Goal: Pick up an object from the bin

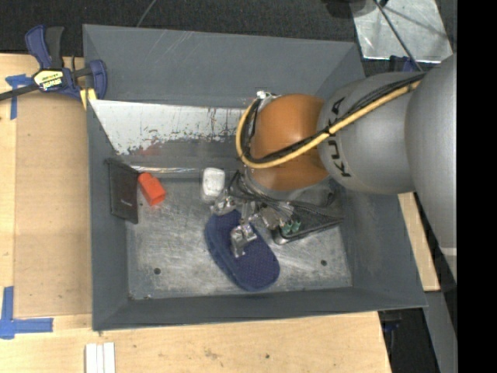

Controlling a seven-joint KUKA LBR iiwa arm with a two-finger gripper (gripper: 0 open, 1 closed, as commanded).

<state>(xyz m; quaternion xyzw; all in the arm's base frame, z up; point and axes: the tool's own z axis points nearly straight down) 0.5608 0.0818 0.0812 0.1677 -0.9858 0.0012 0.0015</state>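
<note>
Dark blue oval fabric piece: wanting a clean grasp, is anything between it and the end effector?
Nothing visible: the end effector is right over the dark blue oval fabric piece; the orange block lies apart, leftward.

arm [388, 138]: in from right, bent down | wrist cover [283, 142]: orange, cable [311, 148] across | tool [242, 239]: low, pointing down

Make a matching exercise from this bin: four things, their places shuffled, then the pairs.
1. small orange block
2. flat black rectangular slab
3. dark blue oval cloth pad
4. small white rounded lump

a. below the gripper, front middle
b. against the bin's left wall
c. left of the orange wrist cover
d. just right of the black slab

Pairs: 1-d, 2-b, 3-a, 4-c.
</note>
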